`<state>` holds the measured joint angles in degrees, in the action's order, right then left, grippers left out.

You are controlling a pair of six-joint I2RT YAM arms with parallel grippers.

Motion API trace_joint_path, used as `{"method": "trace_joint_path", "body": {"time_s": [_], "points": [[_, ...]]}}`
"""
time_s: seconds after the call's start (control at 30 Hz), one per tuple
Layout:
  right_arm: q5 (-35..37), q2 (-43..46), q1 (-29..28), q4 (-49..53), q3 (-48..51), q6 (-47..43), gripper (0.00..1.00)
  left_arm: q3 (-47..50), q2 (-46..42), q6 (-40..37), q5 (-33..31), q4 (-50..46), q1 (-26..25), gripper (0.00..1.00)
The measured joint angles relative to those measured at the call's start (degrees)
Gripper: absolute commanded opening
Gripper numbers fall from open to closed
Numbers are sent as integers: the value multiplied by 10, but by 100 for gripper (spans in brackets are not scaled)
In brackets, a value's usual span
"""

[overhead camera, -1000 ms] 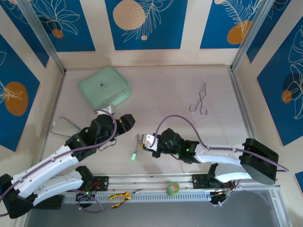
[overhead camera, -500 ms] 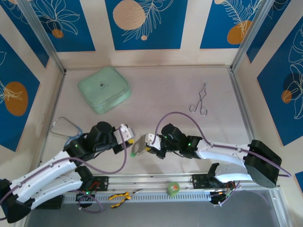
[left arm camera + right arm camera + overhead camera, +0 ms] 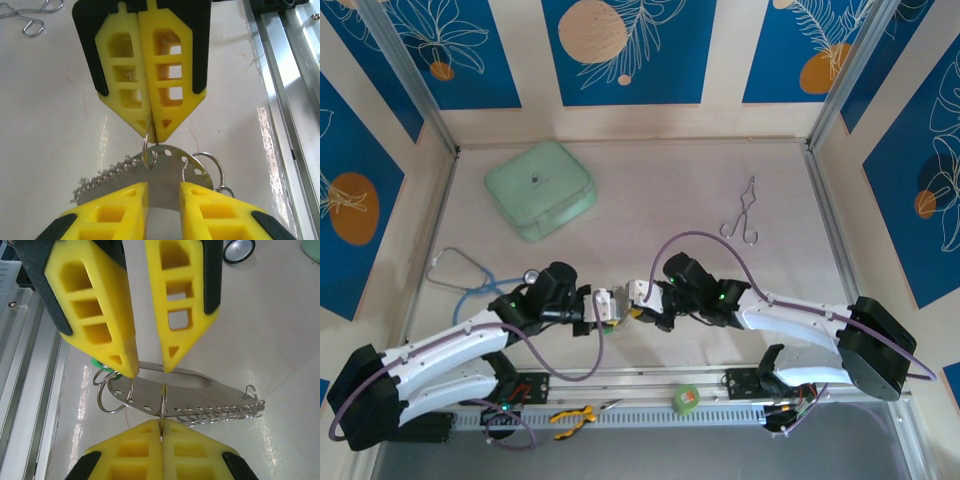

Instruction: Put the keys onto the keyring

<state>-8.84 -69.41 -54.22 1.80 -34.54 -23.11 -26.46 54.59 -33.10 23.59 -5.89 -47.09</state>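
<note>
Right end effector [image 3: 151,132] is pinching the light, stiff, slippery-looking keyring [image 3: 167,175] by its split ring [image 3: 149,150]; left end effector [image 3: 164,192] is hovering parted above.

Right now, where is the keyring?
In the top view, the keyring is near the table's front centre, between the left gripper and the right gripper, which pinches one of its small rings.

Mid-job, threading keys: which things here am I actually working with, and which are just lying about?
In the job: keyring, a ring of it pinched in the right gripper; green-headed key; left gripper.
Lying about: mint-green case, stethoscope, metal clamp, green tape roll, yellow pliers.
</note>
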Motion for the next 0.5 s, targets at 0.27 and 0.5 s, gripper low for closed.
{"method": "trace_joint_path", "body": {"time_s": [0.27,0.5], "points": [[-12,0,3,39,-21,-26,0,7,7,17,38,66,19,24],[-20,0,3,67,-45,-36,0,15,12,41,70,89,20,18]]}}
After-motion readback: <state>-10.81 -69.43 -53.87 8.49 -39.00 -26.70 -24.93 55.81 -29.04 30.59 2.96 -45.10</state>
